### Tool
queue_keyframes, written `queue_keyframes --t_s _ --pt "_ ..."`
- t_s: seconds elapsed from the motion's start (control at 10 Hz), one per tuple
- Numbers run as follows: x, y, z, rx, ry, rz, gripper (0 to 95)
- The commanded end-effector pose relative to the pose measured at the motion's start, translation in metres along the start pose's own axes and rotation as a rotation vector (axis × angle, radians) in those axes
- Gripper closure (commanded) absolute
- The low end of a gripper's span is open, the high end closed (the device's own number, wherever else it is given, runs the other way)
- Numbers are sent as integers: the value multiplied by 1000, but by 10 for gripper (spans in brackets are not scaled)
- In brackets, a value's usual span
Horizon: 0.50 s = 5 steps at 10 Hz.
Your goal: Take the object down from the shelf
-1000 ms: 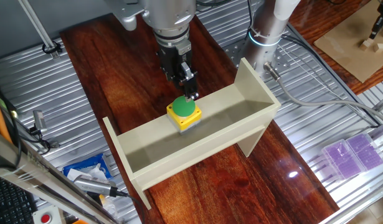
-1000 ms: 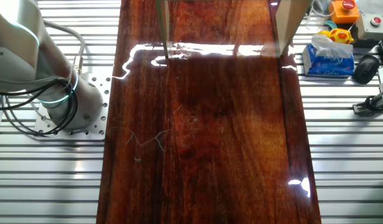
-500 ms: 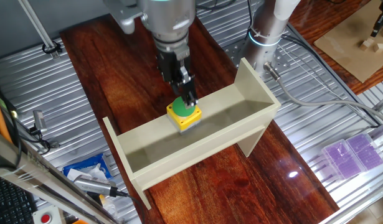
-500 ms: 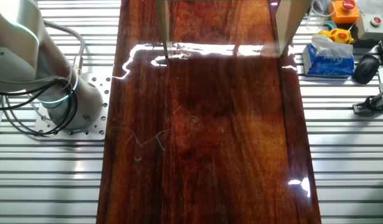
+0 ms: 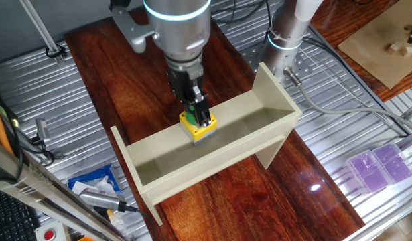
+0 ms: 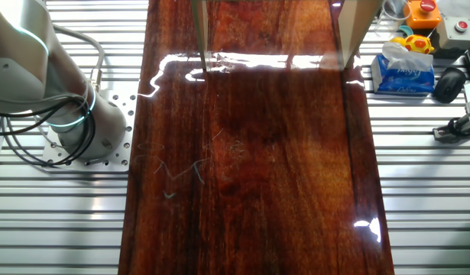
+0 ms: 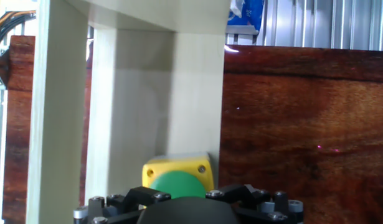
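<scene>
The object [image 5: 199, 127], a yellow box with a green dome button, sits in the middle of the beige shelf [image 5: 212, 148] on the dark wooden table. My gripper [image 5: 197, 112] points straight down at it. Its dark fingers stand either side of the green dome and hide most of it, and the jaws look open. In the hand view the object [image 7: 178, 174] lies just ahead of the hand's dark housing [image 7: 185, 211], against the shelf's pale panels [image 7: 147, 93]. In the other fixed view only the shelf's two legs [image 6: 200, 30] show at the top edge.
The arm's base [image 6: 74, 130] stands on the slatted metal beside the table. A blue tissue pack [image 6: 403, 72] and a red-button box [image 6: 426, 11] lie past the far corner. Purple boxes [image 5: 380, 167] sit at the right, and tools [image 5: 98, 195] at the lower left.
My gripper has shifted a little sideways at the green dome and opened wider, and its fingers now cover most of it. The object and the shelf have not moved.
</scene>
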<state>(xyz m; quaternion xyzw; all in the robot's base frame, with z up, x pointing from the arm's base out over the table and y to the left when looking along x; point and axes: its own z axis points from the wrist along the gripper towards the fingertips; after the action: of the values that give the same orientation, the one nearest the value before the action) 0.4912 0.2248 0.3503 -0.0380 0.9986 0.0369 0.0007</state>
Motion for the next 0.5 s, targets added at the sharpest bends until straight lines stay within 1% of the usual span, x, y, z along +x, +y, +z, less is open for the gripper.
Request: queue_keyframes --t_s 0.1,0.3,0.5 --pt "0 -2 6 0 -10 1 0" --pt "0 -3 15 0 -22 1 0" --pt "3 -3 20 0 -25 3 0"
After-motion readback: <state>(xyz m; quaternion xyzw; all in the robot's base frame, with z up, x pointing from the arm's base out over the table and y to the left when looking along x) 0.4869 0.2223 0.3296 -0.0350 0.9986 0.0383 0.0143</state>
